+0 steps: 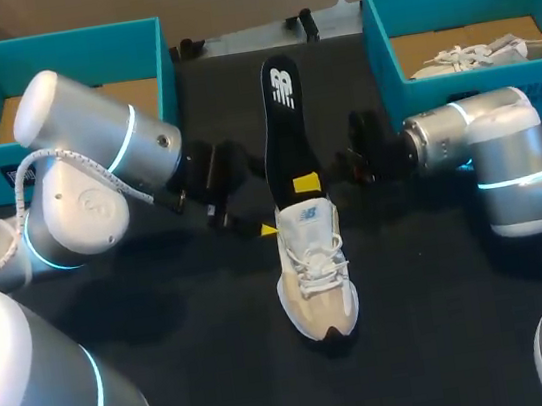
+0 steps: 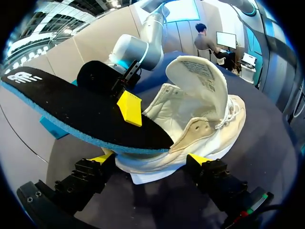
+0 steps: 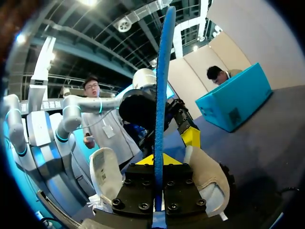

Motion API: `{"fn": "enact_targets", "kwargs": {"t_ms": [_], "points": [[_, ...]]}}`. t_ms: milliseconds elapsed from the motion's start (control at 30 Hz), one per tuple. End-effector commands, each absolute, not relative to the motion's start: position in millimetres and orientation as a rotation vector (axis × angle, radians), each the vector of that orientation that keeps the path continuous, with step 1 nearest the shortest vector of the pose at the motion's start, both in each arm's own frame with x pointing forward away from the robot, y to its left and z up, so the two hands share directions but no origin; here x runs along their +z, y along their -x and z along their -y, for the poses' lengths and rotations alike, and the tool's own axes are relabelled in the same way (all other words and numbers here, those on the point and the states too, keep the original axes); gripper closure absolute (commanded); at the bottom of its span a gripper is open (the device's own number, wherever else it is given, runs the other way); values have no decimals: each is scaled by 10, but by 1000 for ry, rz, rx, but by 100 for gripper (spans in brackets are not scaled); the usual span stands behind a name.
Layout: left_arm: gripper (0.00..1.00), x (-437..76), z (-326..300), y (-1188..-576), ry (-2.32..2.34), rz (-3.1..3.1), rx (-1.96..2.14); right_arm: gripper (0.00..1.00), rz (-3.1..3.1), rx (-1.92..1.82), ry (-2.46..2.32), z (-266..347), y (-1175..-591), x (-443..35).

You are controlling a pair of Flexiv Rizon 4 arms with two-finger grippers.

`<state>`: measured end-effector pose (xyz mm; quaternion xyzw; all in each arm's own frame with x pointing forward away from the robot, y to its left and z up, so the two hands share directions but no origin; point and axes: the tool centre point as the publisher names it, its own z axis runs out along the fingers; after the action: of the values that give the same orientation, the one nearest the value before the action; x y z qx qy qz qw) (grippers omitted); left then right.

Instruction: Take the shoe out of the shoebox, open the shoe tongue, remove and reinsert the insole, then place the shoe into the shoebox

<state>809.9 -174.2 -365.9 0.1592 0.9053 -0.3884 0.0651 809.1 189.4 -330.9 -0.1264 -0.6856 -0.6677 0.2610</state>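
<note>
A cream sneaker (image 1: 317,277) lies mid-table with its toe toward the near edge. Its tongue (image 2: 195,78) is folded open. A black insole (image 1: 283,121) with a blue underside sticks out of the heel opening, slanting up toward the far side. My right gripper (image 1: 306,184) is shut on the insole near the heel; the right wrist view shows the insole (image 3: 162,71) edge-on between the fingers of that gripper (image 3: 159,162). My left gripper (image 2: 151,160) stands open, a yellow tip on either side of the sneaker's heel (image 2: 190,124).
An open teal shoebox (image 1: 48,53) stands at the back left. A second teal shoebox (image 1: 383,66) at the back right holds another pale sneaker (image 1: 492,53). Dark table surface (image 1: 166,319) stretches around the shoe.
</note>
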Motion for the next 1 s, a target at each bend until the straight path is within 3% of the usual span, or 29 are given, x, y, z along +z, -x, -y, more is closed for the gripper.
{"fn": "enact_targets", "kwargs": {"t_ms": [33,1000], "points": [[0,-3671,1756,-8090,-479,-2731,-1169,100,1858,-1803,358,-1929,-8045,-3370],[0,-3671,1756,-8090,-479,-2731,-1169,100,2003,-1823,547,-1844,-7860,-3402]]}}
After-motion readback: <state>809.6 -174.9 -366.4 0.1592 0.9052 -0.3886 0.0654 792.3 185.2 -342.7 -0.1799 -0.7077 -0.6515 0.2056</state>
